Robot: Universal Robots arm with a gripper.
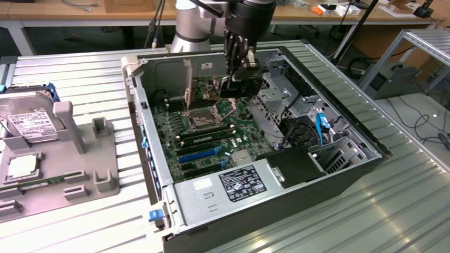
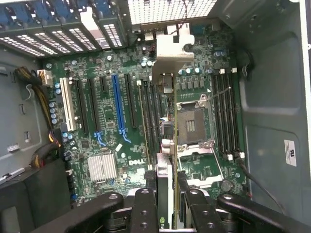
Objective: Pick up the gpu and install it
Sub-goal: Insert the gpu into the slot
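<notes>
One gpu (image 2: 164,170), grasped by one gripper (image 2: 168,199).
It is clamped between two fingers (image 2: 145,208); one motherboard (image 2: 107,111) lies beyond them.

gpu (image 2: 164,182) over motherboard (image 2: 104,121), inside case (image 1: 281,224)

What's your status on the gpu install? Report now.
End effector shut on gpu. It is held edge-on inside the case, over the motherboard. CPU socket close beside it.
</notes>
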